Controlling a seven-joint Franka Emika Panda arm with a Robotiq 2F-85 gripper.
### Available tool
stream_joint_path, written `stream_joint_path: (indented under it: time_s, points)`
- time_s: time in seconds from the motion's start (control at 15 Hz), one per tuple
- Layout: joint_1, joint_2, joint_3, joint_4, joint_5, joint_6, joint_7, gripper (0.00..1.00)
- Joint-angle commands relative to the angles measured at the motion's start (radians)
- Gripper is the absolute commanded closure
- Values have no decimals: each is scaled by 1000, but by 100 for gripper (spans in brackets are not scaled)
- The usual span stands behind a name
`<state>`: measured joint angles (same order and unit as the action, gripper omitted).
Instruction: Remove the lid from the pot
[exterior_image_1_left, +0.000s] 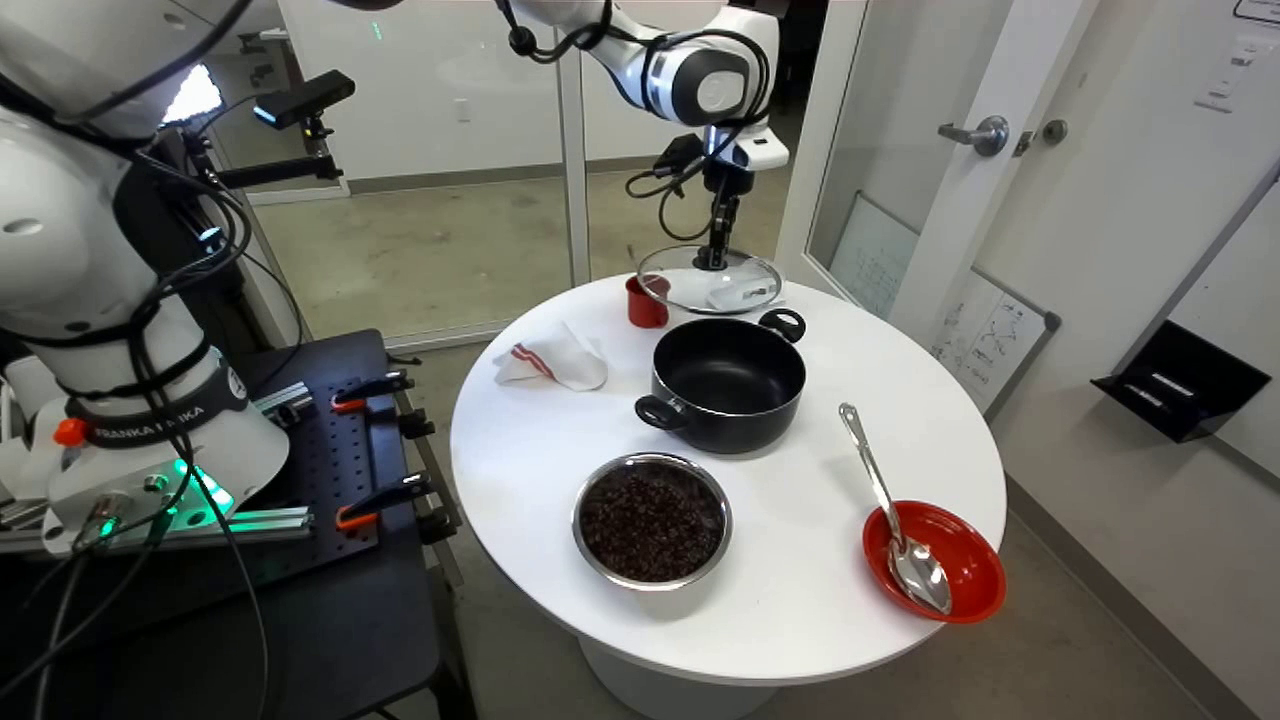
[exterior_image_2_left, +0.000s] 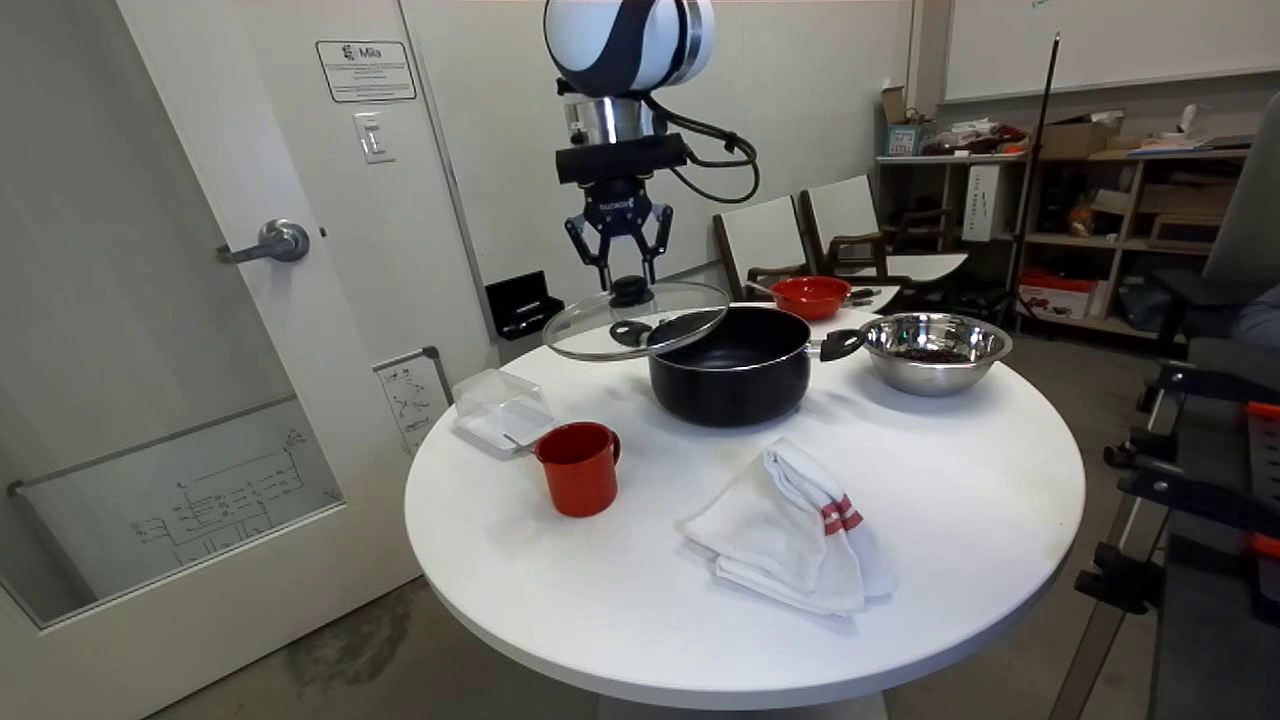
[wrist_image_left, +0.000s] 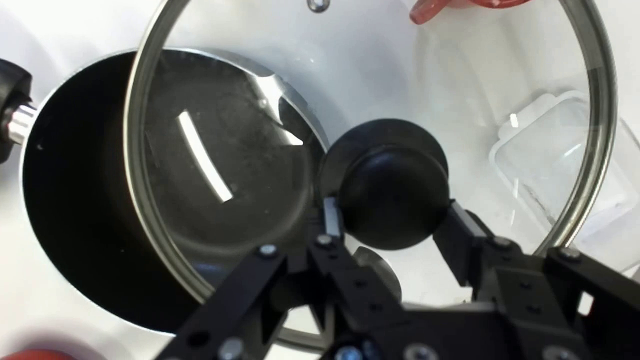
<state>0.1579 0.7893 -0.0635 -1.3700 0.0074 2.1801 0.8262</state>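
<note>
One lid is off its pot and hangs tilted in the air, its edge overlapping the uncovered mouth in the wrist view. Your gripper is clamped on the dark knob. Removal, in my judgement, is essentially achieved. Likely outstanding for you: setting the lid down on the table and letting go, minding the red mug and clear container that stand on the lid's side of the pot.

We record "FRANKA" and a second word, partly covered, on the dark band of the robot's base; "Mila" heading a white wall sign, its smaller lines illegible; and handwriting, likewise illegible, on whiteboards in both exterior views.
</note>
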Motion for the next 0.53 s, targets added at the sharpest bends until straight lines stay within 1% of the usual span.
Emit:
stream_joint_path:
  time_s: [0.0, 0.2, 0.33, 0.47]
  points:
    - [2, -88, 8, -146, -10, 133, -84, 76]
    - [-2, -141, 16, -272, 0, 224, -163, 76]
    - [-1, -175, 17, -344, 5, 253, -202, 76]
    - [6, -204, 15, -391, 5, 259, -225, 76]
